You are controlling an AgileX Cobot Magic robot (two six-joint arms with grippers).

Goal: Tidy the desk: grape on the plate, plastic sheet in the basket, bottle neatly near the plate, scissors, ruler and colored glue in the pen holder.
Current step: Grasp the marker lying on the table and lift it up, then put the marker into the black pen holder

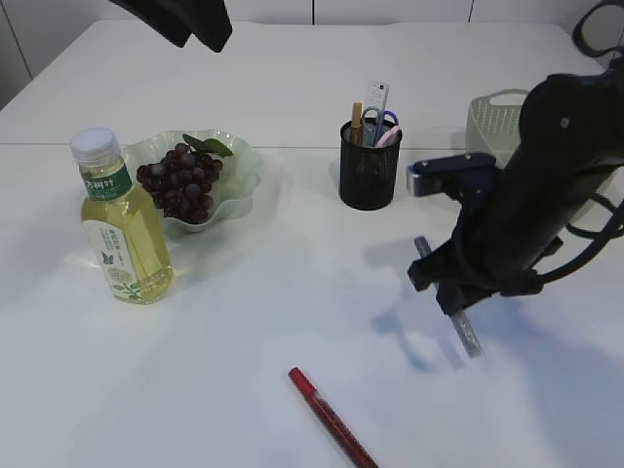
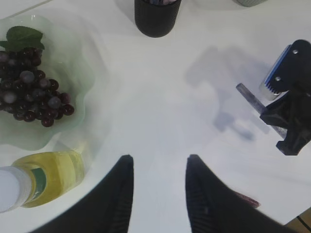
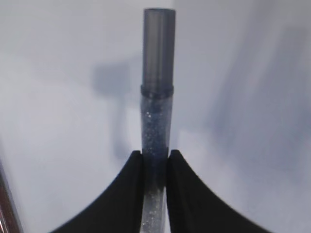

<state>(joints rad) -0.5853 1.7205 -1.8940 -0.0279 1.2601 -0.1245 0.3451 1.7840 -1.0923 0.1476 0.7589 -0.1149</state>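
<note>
Pinching the slim, clear glitter-filled glue tube (image 3: 156,145) mid-barrel in my right gripper (image 3: 155,162), I judge it light, stiff, slippery; left gripper (image 2: 158,167) gapes empty.

A red pen (image 1: 331,421) lies alone on the white table (image 1: 244,322) near its front edge.

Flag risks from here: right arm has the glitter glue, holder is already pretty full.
1. The right tool pinches the clear glitter glue tube at a narrow contact; it could pivot or slip in transit.
2. The pen holder already holds scissors and ruler; insertion could jam or tip it.
3. The red glue pen lies near the table's front edge.
</note>
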